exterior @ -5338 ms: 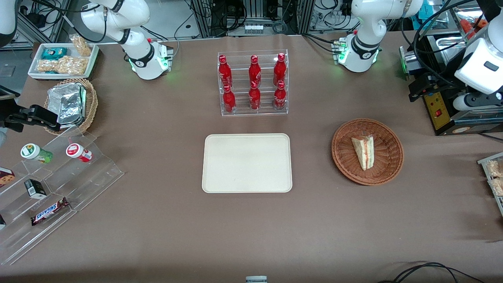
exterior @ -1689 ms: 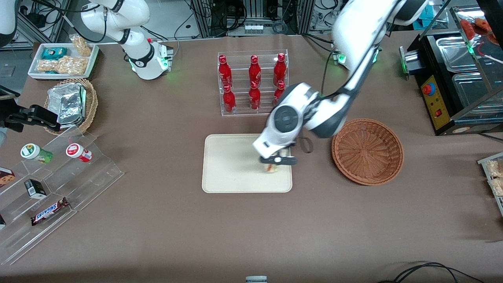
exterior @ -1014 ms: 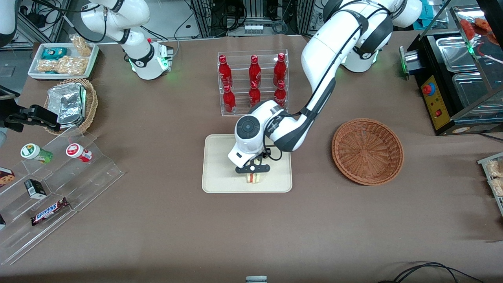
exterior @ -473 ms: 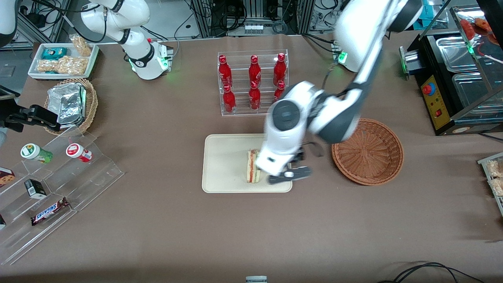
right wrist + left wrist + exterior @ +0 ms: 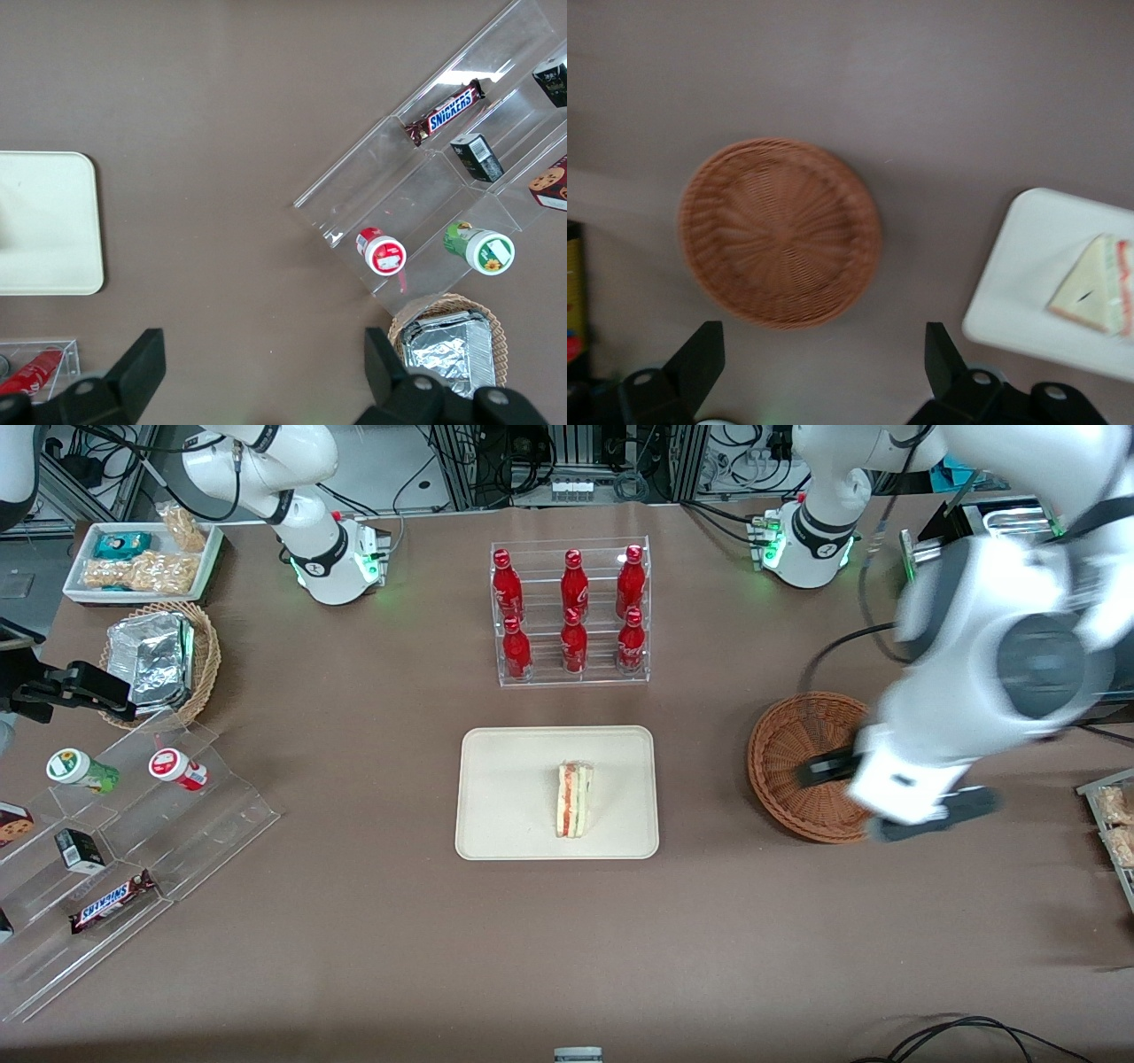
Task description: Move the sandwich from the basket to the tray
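Observation:
The sandwich [image 5: 574,799] stands on its edge on the cream tray [image 5: 505,779], with nothing holding it; the left wrist view shows the sandwich [image 5: 1094,288] on the tray [image 5: 1028,266] too. The reddish-brown basket [image 5: 788,753] is empty, as the basket [image 5: 780,230] also appears in the left wrist view. My left gripper [image 5: 886,790] hangs high over the basket's rim toward the working arm's end, well apart from the tray. It is open, with its black fingers [image 5: 700,359] spread wide and nothing between them in the left wrist view of the gripper [image 5: 822,363].
A clear rack of red bottles [image 5: 571,611] stands farther from the front camera than the tray. Toward the parked arm's end are a stepped acrylic shelf of snacks [image 5: 133,824], a tan basket of foil packs [image 5: 159,660] and a white snack tray [image 5: 142,558].
The gripper has let go of the sandwich, which stays on the tray. The arm has risen and swung away from the tray to above the basket.

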You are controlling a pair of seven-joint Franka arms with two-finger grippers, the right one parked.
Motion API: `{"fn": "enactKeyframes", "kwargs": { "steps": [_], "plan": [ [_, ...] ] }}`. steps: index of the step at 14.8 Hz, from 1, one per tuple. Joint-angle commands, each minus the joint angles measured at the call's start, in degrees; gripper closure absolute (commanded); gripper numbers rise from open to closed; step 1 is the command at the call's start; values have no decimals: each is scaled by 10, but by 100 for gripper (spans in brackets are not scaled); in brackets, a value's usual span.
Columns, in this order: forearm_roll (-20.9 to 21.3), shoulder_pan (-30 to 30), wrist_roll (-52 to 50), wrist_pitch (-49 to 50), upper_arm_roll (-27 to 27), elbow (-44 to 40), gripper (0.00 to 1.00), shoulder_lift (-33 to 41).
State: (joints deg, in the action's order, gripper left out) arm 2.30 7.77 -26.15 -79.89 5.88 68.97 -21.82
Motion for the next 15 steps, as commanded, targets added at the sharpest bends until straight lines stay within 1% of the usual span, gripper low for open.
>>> {"fn": "enactKeyframes", "kwargs": {
  "steps": [1,3,4,5,6,9,15],
  "plan": [
    [0,-68,90,52,8,37,0,61],
    [2,-88,108,47,9,90,0,117],
    [-2,-111,110,43,13,116,0,142],
    [-7,-126,110,47,28,128,0,165],
    [-10,-143,110,51,42,129,0,174],
    [-5,-146,109,49,68,127,0,180],
    [-9,-145,109,47,70,129,0,191]
  ]
}}
